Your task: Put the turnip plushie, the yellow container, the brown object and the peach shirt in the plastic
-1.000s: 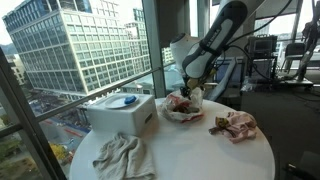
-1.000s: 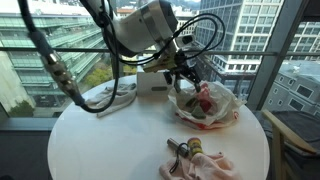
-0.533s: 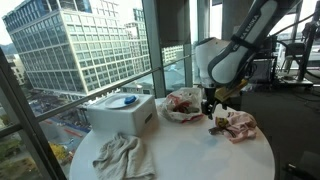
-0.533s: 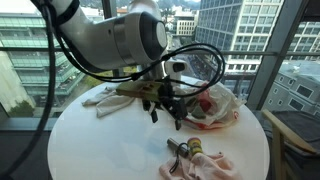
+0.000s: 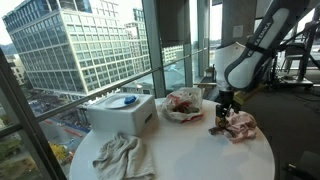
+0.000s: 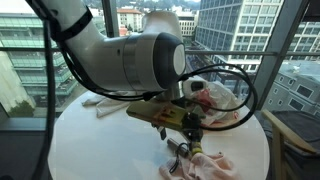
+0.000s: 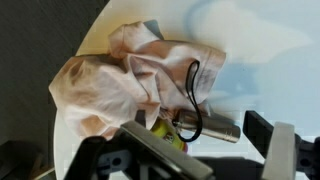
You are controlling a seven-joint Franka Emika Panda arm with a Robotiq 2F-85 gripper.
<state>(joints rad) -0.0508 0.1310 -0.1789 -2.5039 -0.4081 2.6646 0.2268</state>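
- While the arm hangs over the round white tabletop (image 5: 190,150), the gripper (image 5: 222,106) points down just above the peach shirt (image 5: 240,125).
- Wrist view: the gripper (image 7: 215,150) has its fingers (image 7: 285,148) well apart, nothing between them.
- Peach shirt (image 7: 110,80) lies crumpled on the tabletop, outside the plastic bag (image 5: 182,105).
- A black cord loop (image 7: 190,85) lies on the shirt. Below it are a yellow bit (image 7: 163,128) and a small silver cylinder (image 7: 210,130), but I cannot tell what either is.
- In an exterior view, the plastic bag (image 6: 225,100) sits beyond the gripper (image 6: 190,128), with reddish and pale things inside.
- In an exterior view, a white box (image 5: 120,112) is at far left and a grey cloth (image 5: 122,155) at near left.
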